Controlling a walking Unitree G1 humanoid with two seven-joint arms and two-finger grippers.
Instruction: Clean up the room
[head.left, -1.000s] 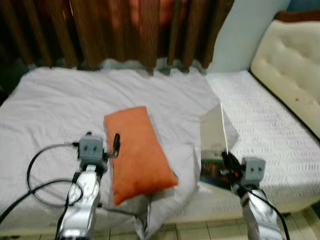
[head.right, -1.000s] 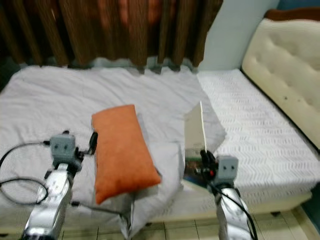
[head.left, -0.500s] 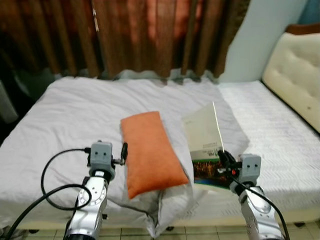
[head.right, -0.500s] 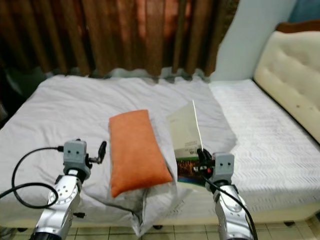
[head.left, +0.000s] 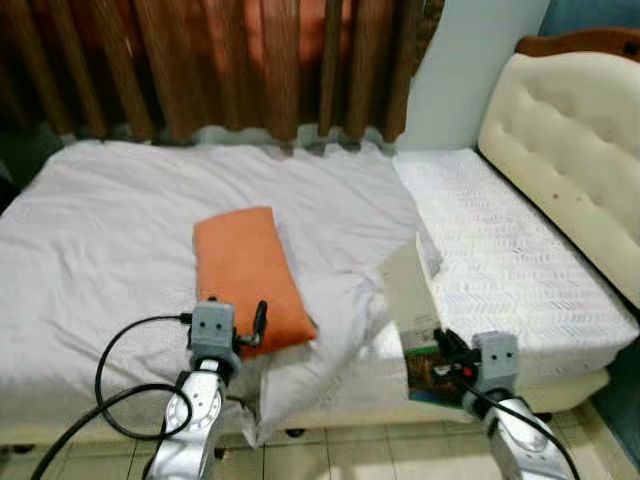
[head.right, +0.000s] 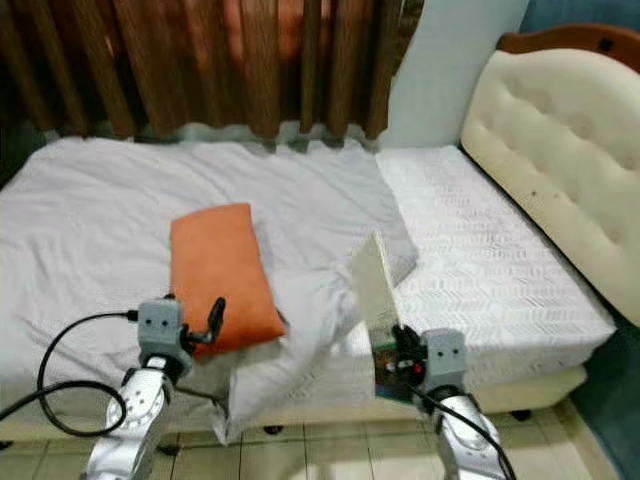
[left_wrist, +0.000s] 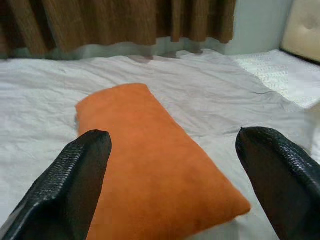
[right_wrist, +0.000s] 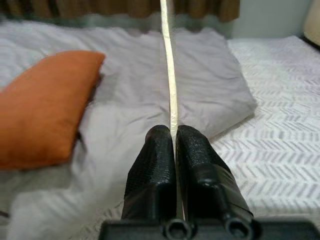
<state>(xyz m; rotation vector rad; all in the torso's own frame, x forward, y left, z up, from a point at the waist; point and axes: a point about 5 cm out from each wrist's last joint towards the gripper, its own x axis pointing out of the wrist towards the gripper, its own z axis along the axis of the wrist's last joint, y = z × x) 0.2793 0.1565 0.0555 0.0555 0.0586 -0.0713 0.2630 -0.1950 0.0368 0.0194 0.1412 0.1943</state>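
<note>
At the long side of the bed (head.left: 520, 250), the right gripper (head.left: 447, 352) is clamped on a thin book (head.left: 420, 320), held upright off the mattress edge. The left gripper (left_wrist: 175, 165) has its fingers spread apart, empty, facing the orange pillow (head.left: 245, 275). Judged early: pillow and rumpled grey duvet (head.left: 150, 220) remain untidied. Brown curtains (head.left: 200, 60) and a cream headboard (head.left: 570, 150) border the bed; nothing obstructs.

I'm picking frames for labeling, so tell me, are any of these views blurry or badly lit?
Head views: soft and a little grainy, evenly lit, the orange pillow and the book still readable. Left wrist view: pillow sharp, the open left gripper's near fingers blurred. Right wrist view: right gripper shut on the book's edge, bright and clear.
</note>
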